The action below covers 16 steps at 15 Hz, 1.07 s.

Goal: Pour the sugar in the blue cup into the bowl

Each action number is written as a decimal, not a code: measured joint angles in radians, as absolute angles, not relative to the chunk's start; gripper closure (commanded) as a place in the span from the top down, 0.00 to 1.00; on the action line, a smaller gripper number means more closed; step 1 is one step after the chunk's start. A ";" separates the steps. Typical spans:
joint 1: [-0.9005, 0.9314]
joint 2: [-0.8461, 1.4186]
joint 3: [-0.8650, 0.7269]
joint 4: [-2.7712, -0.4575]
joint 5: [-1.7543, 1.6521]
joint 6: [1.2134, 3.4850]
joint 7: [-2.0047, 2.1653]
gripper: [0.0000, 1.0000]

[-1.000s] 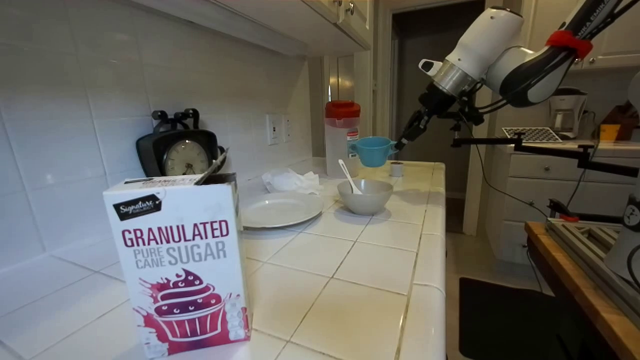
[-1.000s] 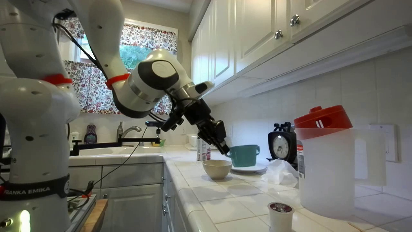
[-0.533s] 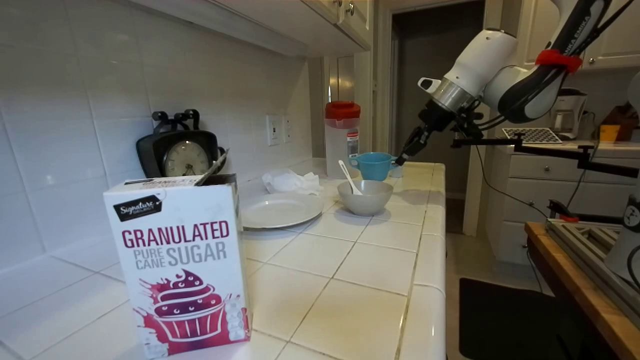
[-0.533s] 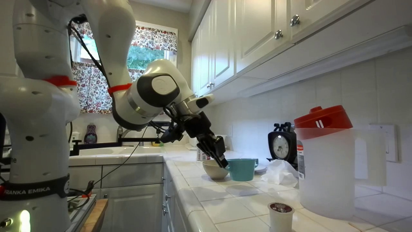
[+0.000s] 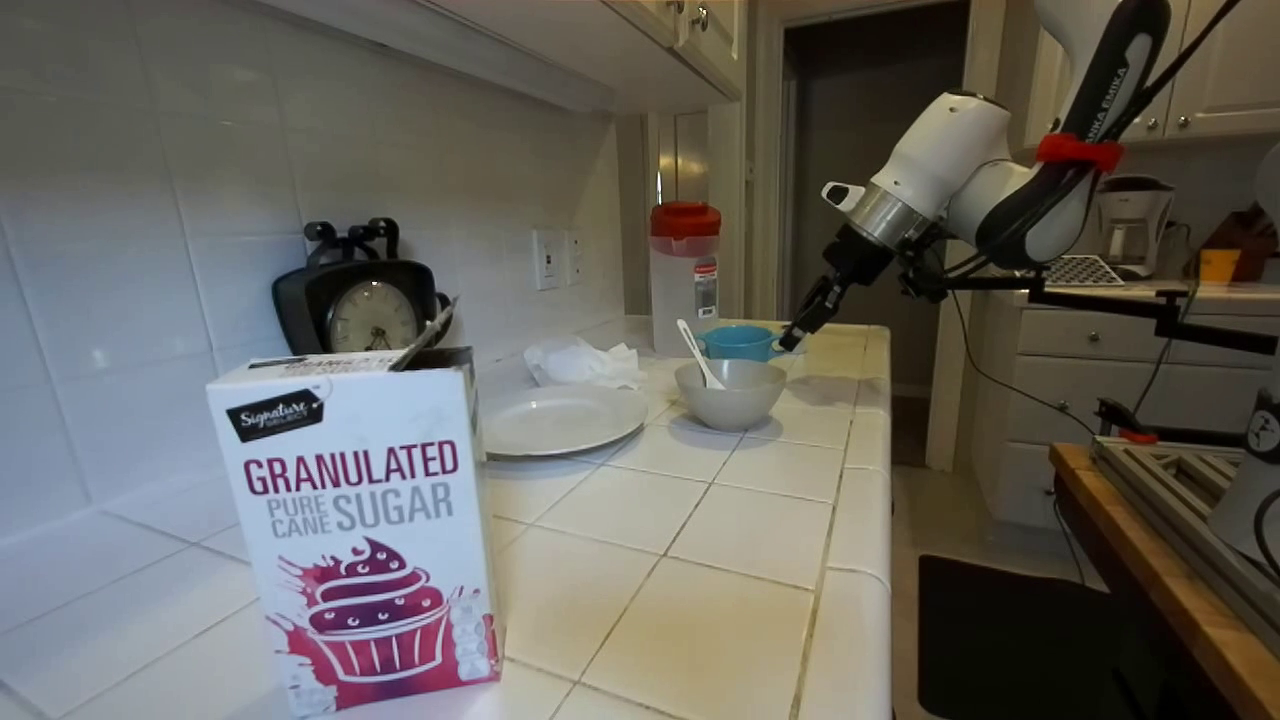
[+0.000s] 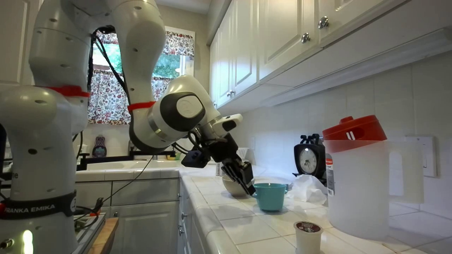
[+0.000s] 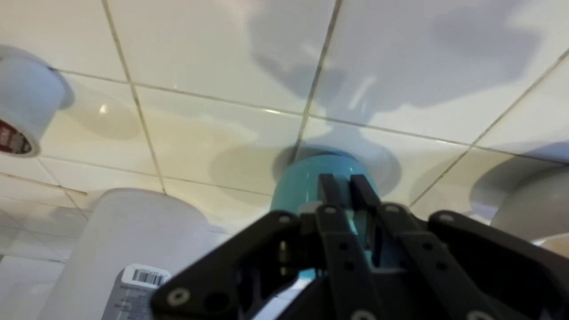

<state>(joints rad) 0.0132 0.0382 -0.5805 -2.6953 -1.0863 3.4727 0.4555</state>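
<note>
- The blue cup is upright and very low over the white tile counter. I cannot tell if its bottom touches. What is inside it is hidden.
- Touching the cup is the black gripper. It slants down from above, and its two fingers are pressed together, pinching one of the cup's handles.
- Near the cup, but apart from it, sits the bowl. A white spoon leans in it and pokes up over the rim.
- Also near the cup, on the side away from the bowl, stands a big cloudy pitcher. Its red lid sits tilted.
- On the wall side of the cup lies some crumpled white paper.
- A little white pod with a dark red top is on the pitcher's side of the cup.
- Farther from the cup than the bowl is a flat white plate.
- Farther from the cup again, close to the wall, is a black thing with a round dial.
- Well apart from the cup, past the bowl and plate, stands the sugar box, with a top flap up.
</note>
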 measured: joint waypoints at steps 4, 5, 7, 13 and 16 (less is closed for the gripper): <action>0.013 0.080 -0.580 -2.654 -1.088 3.478 0.479 0.33; 0.013 0.082 -0.580 -2.646 -1.088 3.477 0.480 0.38; 0.013 0.082 -0.578 -2.634 -1.090 3.477 0.481 0.51; 0.014 0.014 -0.576 -2.619 -1.094 3.458 0.481 0.96; 0.030 -0.091 -0.553 -2.646 -1.113 3.373 0.497 1.00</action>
